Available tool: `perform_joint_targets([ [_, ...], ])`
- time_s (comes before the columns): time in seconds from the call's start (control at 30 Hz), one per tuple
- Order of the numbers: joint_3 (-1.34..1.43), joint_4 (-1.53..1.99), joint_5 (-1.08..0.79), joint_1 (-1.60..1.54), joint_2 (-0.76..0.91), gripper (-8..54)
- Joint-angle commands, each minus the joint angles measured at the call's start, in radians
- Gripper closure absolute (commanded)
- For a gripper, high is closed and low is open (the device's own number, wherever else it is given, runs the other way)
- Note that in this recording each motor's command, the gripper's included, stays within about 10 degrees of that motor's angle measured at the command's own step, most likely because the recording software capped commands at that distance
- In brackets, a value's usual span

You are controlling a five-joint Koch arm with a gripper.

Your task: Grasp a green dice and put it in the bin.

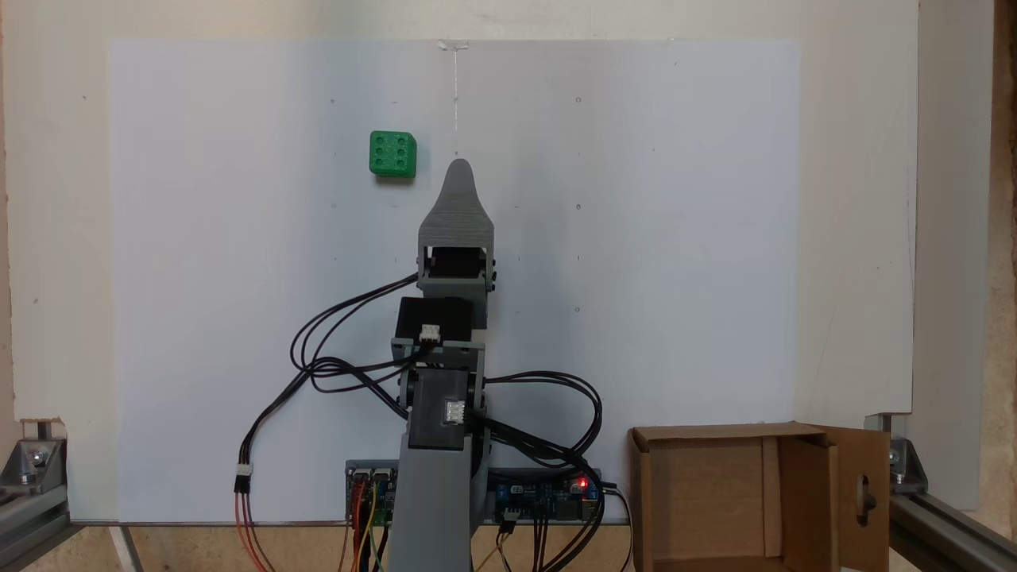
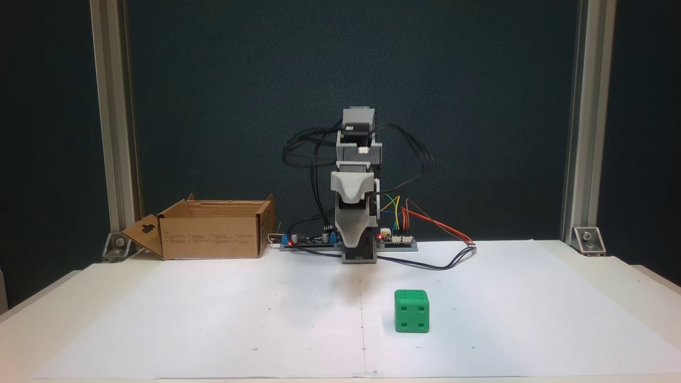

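The green dice (image 1: 392, 154) (image 2: 412, 311) rests on the white paper, six pips up in a fixed view from above. My gripper (image 1: 459, 168) (image 2: 355, 246) hangs folded near the arm's base, tip pointing down and forward. It stands apart from the dice, which lies ahead and to the left of the tip in the fixed view from above. The gripper is part open. The bin (image 1: 642, 492) (image 2: 213, 236), a brown cardboard box with a keyhole-cut flap, stands open beside the arm's base.
A controller board (image 1: 548, 496) (image 2: 396, 239) with a red light and loose cables (image 1: 334, 373) lies at the base. Aluminium posts (image 2: 109, 133) (image 2: 577, 133) stand at the table's back corners. The white paper sheet (image 1: 675, 238) covers most of the table.
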Motion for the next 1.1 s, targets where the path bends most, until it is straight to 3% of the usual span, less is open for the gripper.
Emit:
perform_joint_targets([
  [0.0, -0.092, 0.159, 0.069, -0.006, 0.106, 2.5],
  [0.37, -0.249, 0.448, 0.092, -0.038, 0.089, 2.5],
  [0.73, -0.468, 0.669, 0.109, -0.115, -0.041, 2.0],
  [1.07, -0.724, 0.77, 0.189, -0.12, -0.281, 2.0],
])
